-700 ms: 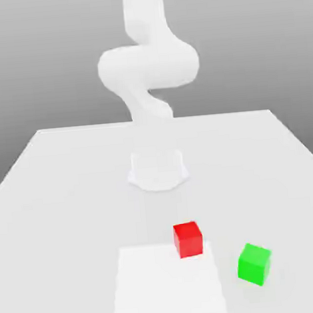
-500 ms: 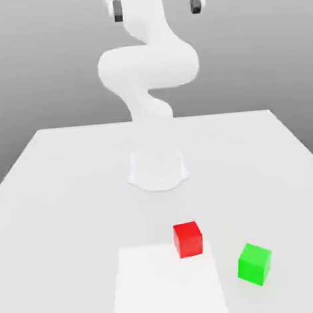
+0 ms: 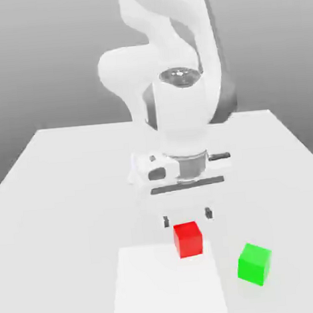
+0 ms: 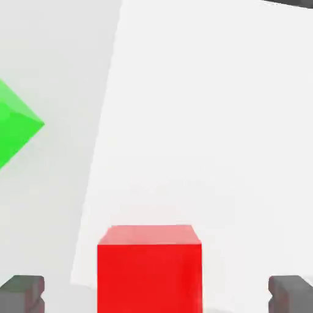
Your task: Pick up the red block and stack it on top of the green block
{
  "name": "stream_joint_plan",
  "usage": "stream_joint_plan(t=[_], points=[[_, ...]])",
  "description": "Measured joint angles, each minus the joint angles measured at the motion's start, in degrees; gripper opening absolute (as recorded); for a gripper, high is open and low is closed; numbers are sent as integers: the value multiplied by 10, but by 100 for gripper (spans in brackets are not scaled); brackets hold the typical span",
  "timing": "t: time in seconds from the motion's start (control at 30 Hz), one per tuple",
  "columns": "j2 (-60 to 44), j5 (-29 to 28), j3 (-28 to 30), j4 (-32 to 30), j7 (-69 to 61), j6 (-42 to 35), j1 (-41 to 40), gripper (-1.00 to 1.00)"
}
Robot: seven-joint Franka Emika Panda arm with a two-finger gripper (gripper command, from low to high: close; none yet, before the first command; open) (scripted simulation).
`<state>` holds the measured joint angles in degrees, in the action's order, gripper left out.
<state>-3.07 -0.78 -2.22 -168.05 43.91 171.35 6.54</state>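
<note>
End effector: the end effector (image 3: 186,217) hangs at the centre of the exterior view, pointing down, its two dark fingertips (image 3: 166,221) spread wide apart with nothing between them; it sits just above and behind the red block. In the hand view the two grey fingertips (image 4: 22,293) stand at the lower corners of the frame, with the block between them and clear of both.
Arm: the white arm (image 3: 171,64) folds down from the top of the exterior view, covering the upper middle of the frame.
Red block: the red block (image 3: 188,239) rests on the worktop just below centre in the exterior view, on the upper right edge of a brighter white patch; in the hand view it sits at the lower middle (image 4: 150,269).
White patch: the white patch (image 3: 167,288) lies flat on the worktop at the lower middle of the exterior view.
Green block: the green block (image 3: 254,263) rests on the worktop at the lower right of the exterior view, near the red block but apart from it, turned at an angle; in the hand view it shows at the left edge (image 4: 15,125).
Worktop: the pale grey worktop (image 3: 55,195) fills the lower half of the exterior view.
</note>
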Motion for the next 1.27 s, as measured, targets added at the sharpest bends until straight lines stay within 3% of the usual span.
stream_joint_plan(t=[0.07,0.1,0.33,0.6,0.97,1.13,1.17,1.27], points=[[-44,-9,10,5,7,37,8,0],[-61,-11,14,7,8,52,12,-100],[-63,-13,14,7,10,54,12,-100],[88,11,10,-14,-6,-76,14,-100],[37,5,-54,154,154,-192,96,-100],[-53,-20,-41,172,187,-121,106,-100],[-71,-26,-38,173,190,-105,108,100],[-71,-26,-38,173,190,-105,108,100]])
